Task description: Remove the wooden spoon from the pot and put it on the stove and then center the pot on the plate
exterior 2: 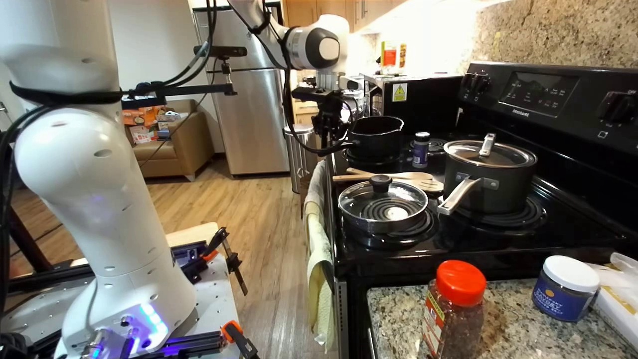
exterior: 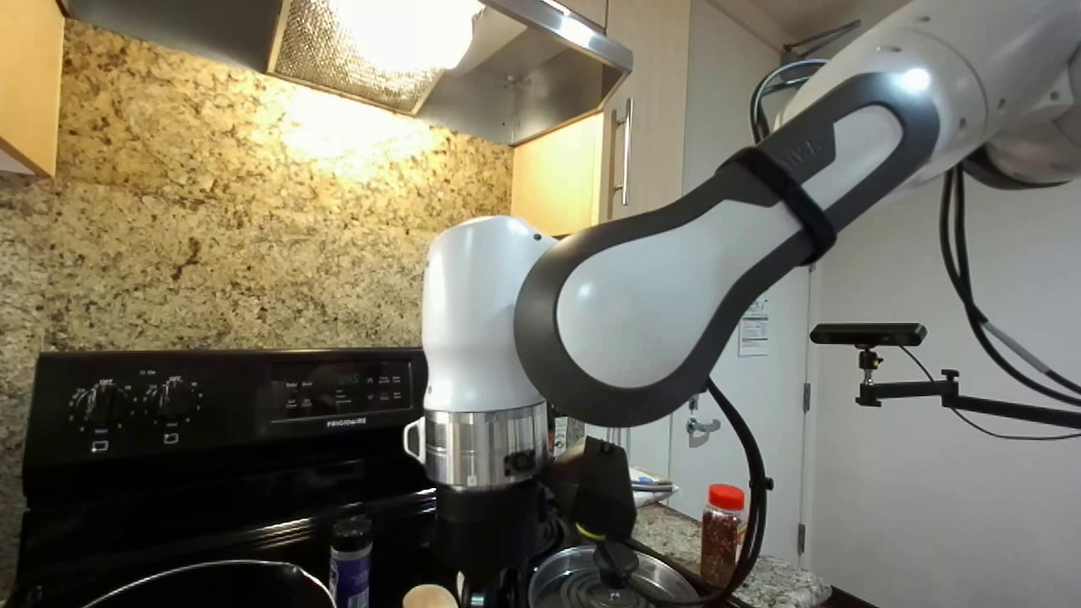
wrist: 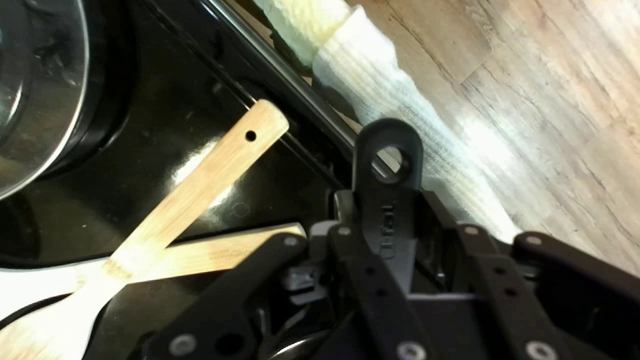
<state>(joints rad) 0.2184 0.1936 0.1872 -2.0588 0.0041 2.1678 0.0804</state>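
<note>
Hanging straight down from the white arm (exterior: pixel 642 312), the pincer (wrist: pixel 387 202) has its two fingers drawn in tight, one along each side of the dark pot handle (wrist: pixel 387 230), and that looks to be all it has hold of. The handle belongs to the black pot (exterior 2: pixel 376 142) with the pouring lip, which stands upright on the surface of the stove (exterior 2: pixel 578 229), off towards the far end in an exterior view; whether it is centred I can't tell from here. The wooden spoon (wrist: pixel 200 187) is out of the pot already. It lies on the stove, its holed handle pointing between one and two o'clock in the wrist view, and crosses over the slotted utensil (exterior 2: pixel 429 186). Take the spoon as the middle of the dial in an exterior view, and the pot is at twelve, a purple-labelled spice bottle (exterior 2: pixel 420 150) near two, a big lidded saucepan (exterior 2: pixel 508 189) at three and a glass-lidded pan (exterior 2: pixel 383 227) at six. From that pan, a pale towel (exterior 2: pixel 319 239) hangs at eight o'clock and a red-capped jar (exterior 2: pixel 456 324) stands at five.
</note>
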